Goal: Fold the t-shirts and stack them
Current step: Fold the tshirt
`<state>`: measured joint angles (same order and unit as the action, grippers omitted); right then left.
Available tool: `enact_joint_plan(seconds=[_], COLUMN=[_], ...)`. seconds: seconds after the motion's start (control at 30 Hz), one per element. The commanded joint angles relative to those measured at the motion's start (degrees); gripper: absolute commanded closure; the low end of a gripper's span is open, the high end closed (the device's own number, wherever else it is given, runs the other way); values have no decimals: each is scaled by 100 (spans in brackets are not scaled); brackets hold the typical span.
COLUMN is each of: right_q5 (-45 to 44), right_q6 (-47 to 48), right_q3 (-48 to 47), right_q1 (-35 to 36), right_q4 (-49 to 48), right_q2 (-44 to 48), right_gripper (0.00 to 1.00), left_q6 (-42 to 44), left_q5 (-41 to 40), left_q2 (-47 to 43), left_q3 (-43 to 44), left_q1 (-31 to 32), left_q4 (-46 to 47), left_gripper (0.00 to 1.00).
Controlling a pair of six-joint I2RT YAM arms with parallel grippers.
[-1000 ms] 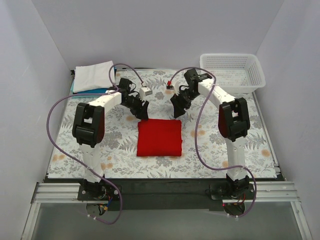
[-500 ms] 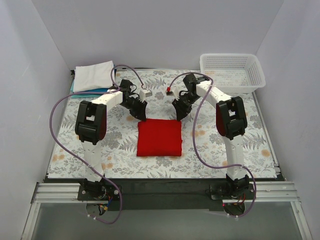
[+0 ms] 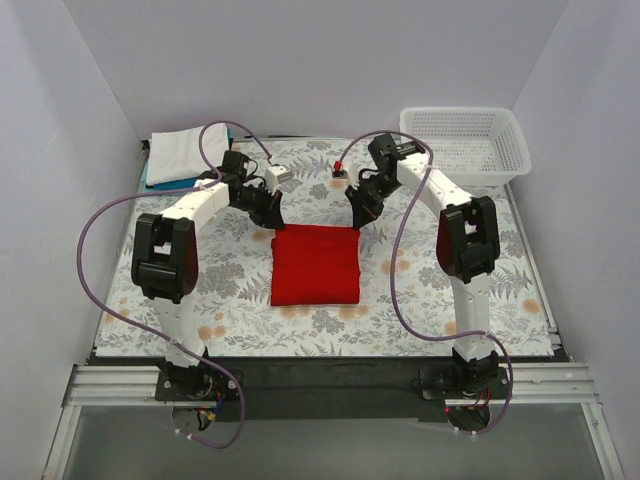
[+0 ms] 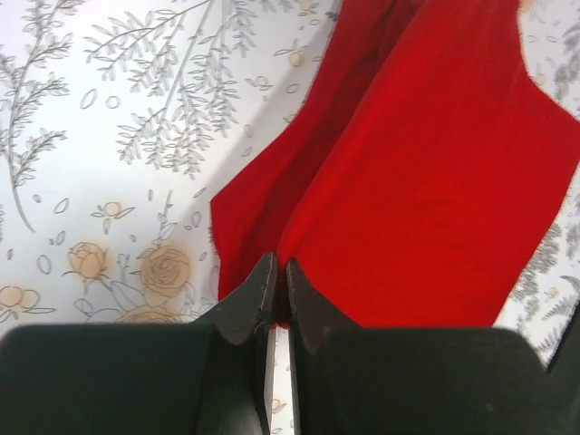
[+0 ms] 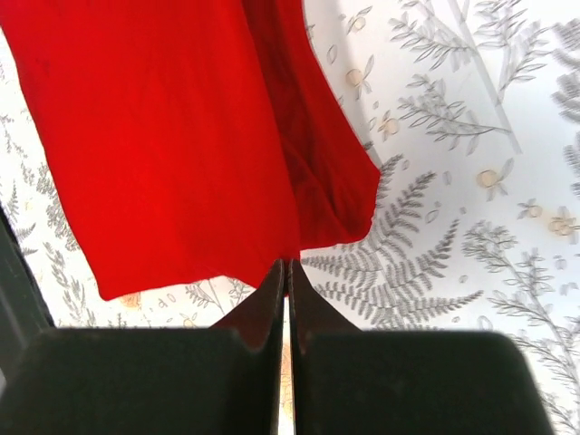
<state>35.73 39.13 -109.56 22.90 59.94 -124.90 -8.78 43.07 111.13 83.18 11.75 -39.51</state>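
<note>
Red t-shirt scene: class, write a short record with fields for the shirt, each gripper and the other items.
Shirt: red t-shirt, folded, mid-table
Left gripper: shut on its far left corner
Right gripper: shut on its far right corner
Table's far left corner: folded white cloth
Table's far right corner: white basket

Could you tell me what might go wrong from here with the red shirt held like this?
The left gripper and right gripper pinch only the very edge of the folded red t-shirt, so a corner could slip free. The wrist views show the layers gaping near each pinch, so the fold may open when carried. The left arm's cable loops by the white folded shirt and might drag it.
</note>
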Motion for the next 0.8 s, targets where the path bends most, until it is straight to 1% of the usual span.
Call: enact_joint_plan(seconds=[0.0,0.1,0.2,0.27,0.47,0.5,0.53,0.57,0.6,0.63,0.67,0.7,0.73,0.77], right_q5=[-135,-302,-486,-654,-1146,-1234,-1296,-1348,-1358,-1349,-1271,-1183,-1086,-894], right_q6=[-134,-353,-643,-819,-1408,-1478,-1627,-1663,-1716,-1821,-1856,-1900,-1936,-2014], right_q3=[-521,-864,-1208,-1208,-1331,-1384,-1436,-1532,-1568,-1595,-1630,-1621,-1578,-1534], right_q1=[-13,-13,-22,-13,-13,-22,-13,-31,-74,-109,-136,-215,-250,-268], right_q4=[79,26,-245,-639,-1265,-1344,-1371,-1380,-1406,-1415,-1415,-1415,-1424,-1424], right_q2=[-138,-542,-868,-974,-1352,-1379,-1379,-1362,-1248,-1160,-950,-809,-651,-493], right_gripper=[99,99,99,99,99,98,87,81,74,58,51,43,24,19], left_q6=[-1,-63,-71,-150,-335,-483,-572,-677,-887,-1028,-1134,-1370,-1468,-1574], left_q5=[-193,-307,-448,-606,-940,-984,-1037,-1072,-1055,-1011,-898,-827,-748,-608], left_q2=[-75,101,452,672,1138,1200,1253,1297,1288,1245,1070,938,754,578], left_q3=[-179,-223,-170,-161,66,172,260,478,585,664,787,796,770,727], left_q1=[-155,-287,-366,-401,-428,-428,-445,-471,-524,-559,-586,-603,-604,-604], left_q4=[451,768,961,1094,1340,1366,1401,1393,1384,1393,1376,1358,1314,1262], left_gripper=[100,100,100,100,100,97,92,85,80,76,63,57,56,44])
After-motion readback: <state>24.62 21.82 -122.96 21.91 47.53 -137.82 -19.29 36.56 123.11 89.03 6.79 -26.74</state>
